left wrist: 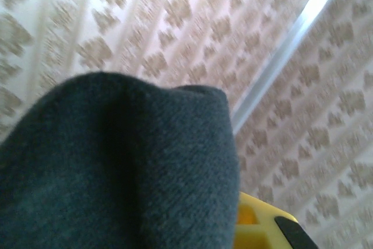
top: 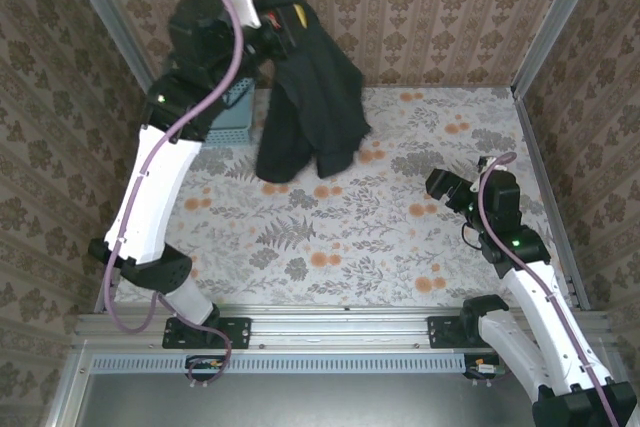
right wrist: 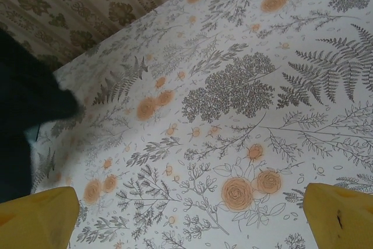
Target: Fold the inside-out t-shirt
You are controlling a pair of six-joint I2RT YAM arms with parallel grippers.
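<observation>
1. One plain black fabric t-shirt (top: 310,107) hangs back-left, hem on the floral table (top: 400,237).
2. Left gripper (top: 289,25) clamps it up high.
3. Right gripper (top: 441,185) gapes wide, empty.
4. One light blue plastic basket (top: 236,113) beside.

In the top view a yellow fingertip of your left gripper (top: 288,25) shows over the t-shirt where the jaws clamp it, and the left arm (top: 160,177) covers most of the light blue basket (top: 236,112). At the left wrist, the t-shirt runs off the left and bottom edges, one yellow finger (left wrist: 256,223) is cut off, and the wallpaper (left wrist: 175,21) is blurred. At the right wrist, the bottom edge clips the right gripper (right wrist: 187,218) at both fingertips (right wrist: 337,214), and the t-shirt is a dark blur.
</observation>
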